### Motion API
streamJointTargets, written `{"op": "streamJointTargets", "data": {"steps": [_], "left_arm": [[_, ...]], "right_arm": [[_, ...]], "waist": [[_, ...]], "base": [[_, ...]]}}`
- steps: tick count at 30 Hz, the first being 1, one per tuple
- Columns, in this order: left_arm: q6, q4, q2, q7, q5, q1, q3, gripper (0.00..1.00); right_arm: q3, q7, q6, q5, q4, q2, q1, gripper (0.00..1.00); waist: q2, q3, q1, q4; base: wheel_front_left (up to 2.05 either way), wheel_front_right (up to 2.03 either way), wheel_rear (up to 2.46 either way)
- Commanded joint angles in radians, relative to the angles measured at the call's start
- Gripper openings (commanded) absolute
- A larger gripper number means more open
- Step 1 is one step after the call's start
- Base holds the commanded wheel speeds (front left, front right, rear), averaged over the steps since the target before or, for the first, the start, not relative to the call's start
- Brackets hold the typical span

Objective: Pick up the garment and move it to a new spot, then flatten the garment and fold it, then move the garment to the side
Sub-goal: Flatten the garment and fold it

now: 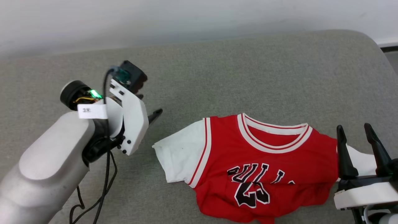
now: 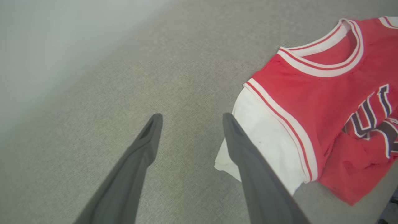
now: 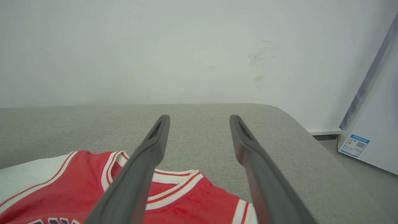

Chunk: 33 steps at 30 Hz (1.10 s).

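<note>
Left gripper (image 2: 192,116): you are holding it wide open, with nothing between the jaws and mostly grey cushion (image 2: 174,77) showing in the gap. It is slanting down toward the cushion. The garment (image 1: 264,161) is lying just to its right. The nearest part is a white sleeve (image 2: 267,137), its corner sitting close beside the right-hand finger in the left wrist view. That finger is not touching cloth. A black cable (image 1: 105,190) is hanging under the left forearm.

Right gripper (image 1: 354,126): it is also spread wide and gripping nothing. It is hovering at the garment's opposite edge, fingers pointing toward the wall (image 3: 186,46). The striped collar (image 3: 177,189) is lying under its left finger in the right wrist view, and the red chest is spreading out to its left.

The garment is resting face up on the cushion between both grippers, its lower half rumpled and its black lettering creased. Further right of the right gripper, a white box (image 3: 373,133) with a small label is standing past the cushion's edge.
</note>
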<state>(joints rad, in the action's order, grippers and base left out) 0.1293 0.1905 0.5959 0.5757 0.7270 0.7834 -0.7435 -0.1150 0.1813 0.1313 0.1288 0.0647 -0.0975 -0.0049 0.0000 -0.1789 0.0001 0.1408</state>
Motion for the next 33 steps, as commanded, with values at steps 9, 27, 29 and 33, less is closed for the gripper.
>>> {"op": "streamJointTargets", "data": {"steps": [9, 27, 29, 33], "left_arm": [[0.000, 0.058, 0.031, 0.105, 0.069, 0.114, -0.223, 1.00], [-0.001, 0.194, 0.050, 0.159, 0.156, 0.142, -0.551, 0.00], [-0.001, 0.196, 0.045, 0.149, 0.157, 0.140, -0.555, 0.00], [-0.001, 0.194, 0.041, 0.087, 0.144, 0.158, -0.548, 0.00]], "right_arm": [[0.011, 0.030, -0.001, -0.009, -0.032, 0.009, -0.056, 1.00], [0.015, 0.073, -0.001, -0.008, -0.085, 0.015, -0.112, 1.00], [0.011, 0.075, -0.001, -0.011, -0.089, 0.015, -0.113, 1.00], [0.008, 0.077, -0.001, -0.017, -0.096, 0.010, -0.105, 1.00]], "waist": [[0.0000, -0.077, -0.0001, 0.055], [0.0000, -0.149, -0.0001, 0.089], [0.0000, -0.146, -0.0001, 0.081], [0.0000, -0.124, -0.0001, 0.057]], "base": [[0.00, 0.00, 0.00], [0.00, 0.00, 0.00], [0.00, 0.00, 0.00], [0.00, 0.00, 0.00]]}}
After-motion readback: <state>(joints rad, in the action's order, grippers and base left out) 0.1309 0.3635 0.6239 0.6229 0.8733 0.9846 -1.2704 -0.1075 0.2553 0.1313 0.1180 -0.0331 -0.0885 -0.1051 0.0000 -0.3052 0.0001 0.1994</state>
